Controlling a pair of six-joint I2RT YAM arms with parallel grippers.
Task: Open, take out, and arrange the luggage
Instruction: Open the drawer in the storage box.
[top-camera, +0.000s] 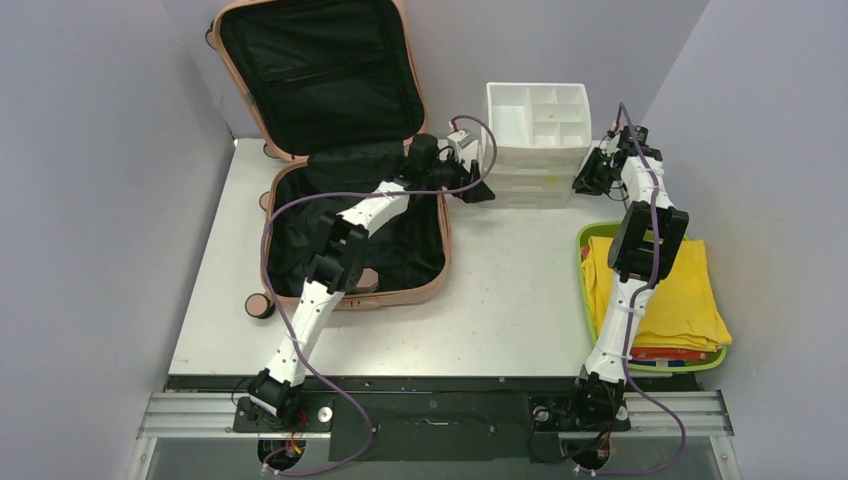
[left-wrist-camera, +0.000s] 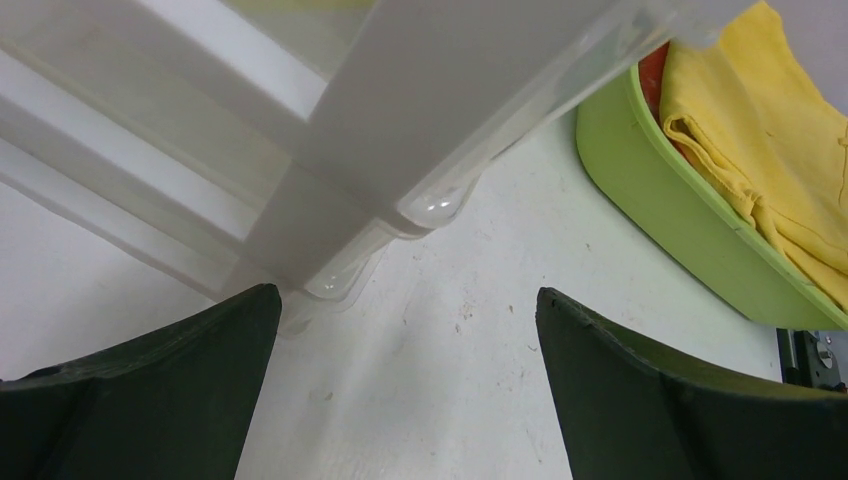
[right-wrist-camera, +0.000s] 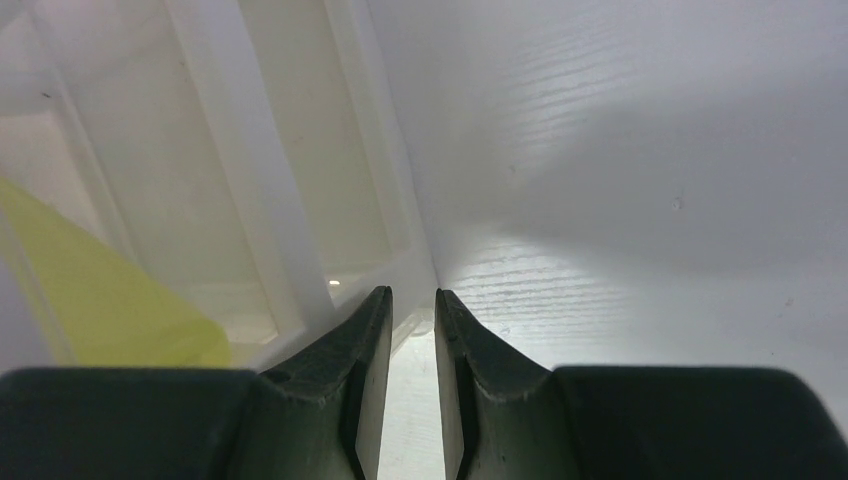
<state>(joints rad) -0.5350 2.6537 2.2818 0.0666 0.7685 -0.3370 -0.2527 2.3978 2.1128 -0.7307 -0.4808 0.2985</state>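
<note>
The salmon-pink luggage (top-camera: 432, 285) lies open at the back left, its lid propped up and its black lining showing. My left arm reaches across it to the left side of the white drawer organizer (top-camera: 535, 130). There my left gripper (top-camera: 478, 190) stands wide open, nothing between its fingers. The left wrist view has the organizer's corner (left-wrist-camera: 400, 110) just ahead of the gripper (left-wrist-camera: 405, 290), over bare table. My right gripper (top-camera: 585, 180) is at the organizer's right side. Its jaws (right-wrist-camera: 412, 292) stand a narrow slit apart, holding nothing, beside the organizer's wall (right-wrist-camera: 270, 180).
A lime-green tray (top-camera: 583, 262) at the right holds folded yellow cloth (top-camera: 680, 290) over something red (top-camera: 665, 353). The tray's rim (left-wrist-camera: 660, 190) and the cloth (left-wrist-camera: 760, 110) show in the left wrist view. Grey walls close in the table on three sides.
</note>
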